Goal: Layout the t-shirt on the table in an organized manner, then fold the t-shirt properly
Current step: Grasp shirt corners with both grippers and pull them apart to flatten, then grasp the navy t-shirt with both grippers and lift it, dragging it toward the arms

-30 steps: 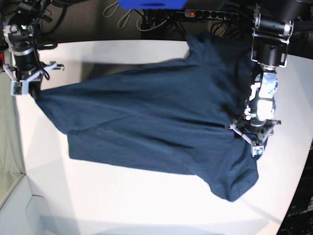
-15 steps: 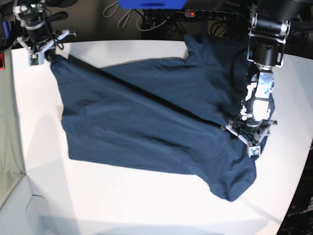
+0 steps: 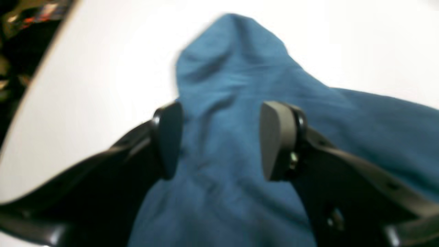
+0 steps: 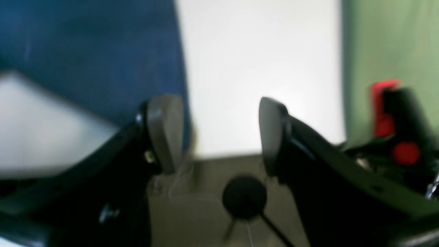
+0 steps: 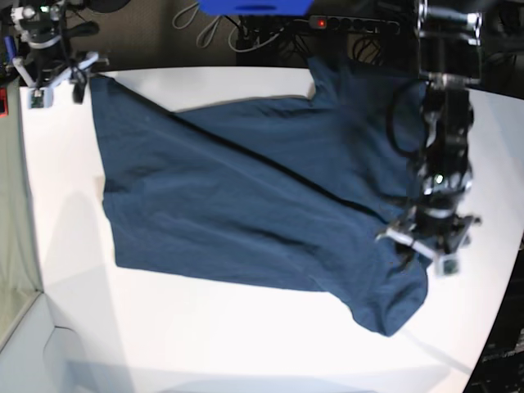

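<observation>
The dark navy t-shirt (image 5: 246,196) lies spread across the white table (image 5: 205,336), with one sleeve reaching toward the near right. My left gripper (image 5: 427,250) hovers over that sleeve end. In the left wrist view its fingers (image 3: 274,137) stand apart, and a ridge of t-shirt (image 3: 233,68) cloth runs between them without being pinched. My right gripper (image 5: 57,82) is at the table's far left corner, beside the shirt's corner. In the right wrist view the right gripper (image 4: 219,133) is open and empty, with the t-shirt (image 4: 89,51) to the upper left of it and bare table (image 4: 257,68) ahead.
A power strip (image 5: 352,23) with a red light, cables and a blue object (image 5: 254,6) lie beyond the far edge. The table's straight edge runs close under the right gripper. A red and black piece of equipment (image 4: 387,113) sits off the table.
My right gripper carried the shirt's corner to the far left corner of the table and opened, letting it go. The left gripper shifted slightly toward the near edge.
</observation>
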You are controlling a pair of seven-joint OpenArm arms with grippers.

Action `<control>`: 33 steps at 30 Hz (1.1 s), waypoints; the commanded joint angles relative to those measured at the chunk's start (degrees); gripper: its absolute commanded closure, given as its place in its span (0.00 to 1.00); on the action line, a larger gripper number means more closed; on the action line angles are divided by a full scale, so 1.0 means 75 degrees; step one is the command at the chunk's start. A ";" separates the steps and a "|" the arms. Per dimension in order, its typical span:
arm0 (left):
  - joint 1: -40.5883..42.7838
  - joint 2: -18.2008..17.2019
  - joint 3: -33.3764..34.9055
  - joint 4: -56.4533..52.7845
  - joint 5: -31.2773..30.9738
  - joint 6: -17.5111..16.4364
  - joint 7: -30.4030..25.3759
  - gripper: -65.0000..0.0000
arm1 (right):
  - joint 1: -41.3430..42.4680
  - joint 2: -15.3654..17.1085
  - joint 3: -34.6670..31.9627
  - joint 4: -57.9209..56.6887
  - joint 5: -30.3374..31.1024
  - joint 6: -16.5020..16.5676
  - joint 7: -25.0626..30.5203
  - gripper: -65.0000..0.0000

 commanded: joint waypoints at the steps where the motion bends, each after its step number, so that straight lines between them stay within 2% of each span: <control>1: 0.0227 0.0124 -0.0131 0.0456 -0.0027 0.0014 -0.0080 0.47 | 0.0126 0.0013 0.0244 0.0148 0.0029 -0.0026 0.0166 0.45; 8: 0.2595 0.0289 -0.0330 0.1652 -0.0015 0.0014 0.0553 0.47 | 0.1357 -0.0092 0.0959 0.0124 0.0029 -0.0026 0.0154 0.45; 12: 0.3216 0.0488 -0.0389 0.1582 0.0044 0.0014 0.0624 0.47 | 0.1885 -0.0092 0.0842 0.0101 0.0029 -0.0026 0.0142 0.45; 14: 0.3416 0.0464 -0.0389 0.1382 0.0044 0.0014 0.0624 0.47 | 0.2096 -0.0104 0.0502 0.0089 0.0029 -0.0026 0.0142 0.45; 18: 0.3486 0.0417 -0.0412 0.0796 0.0055 0.0014 0.0577 0.47 | 0.2283 -0.0116 -0.0623 0.0077 -0.0018 -0.0026 0.0142 0.45; 21: 0.3416 0.0371 -0.0939 0.0117 0.0055 0.0014 0.0553 0.47 | 0.2283 -0.0116 -0.1432 0.0077 -0.0018 -0.0026 0.0142 0.45; 27: 0.2900 -0.0380 -0.1959 -0.1020 0.0055 0.0014 0.0143 0.47 | 0.2225 -0.0116 -0.2276 0.0066 -0.0018 -0.0026 0.0142 0.45; 30: 0.2736 -0.0696 -0.2159 -0.0962 0.0008 0.0003 0.0120 0.47 | 0.2213 -0.0116 -0.2546 0.0042 -0.0018 -0.0026 0.0142 0.45; 33: 0.2560 -0.0755 -0.2311 -0.0505 0.0020 0.0003 0.0143 0.47 | 0.2272 -0.0116 -0.2862 -0.0180 -0.0018 -0.0026 0.0142 0.45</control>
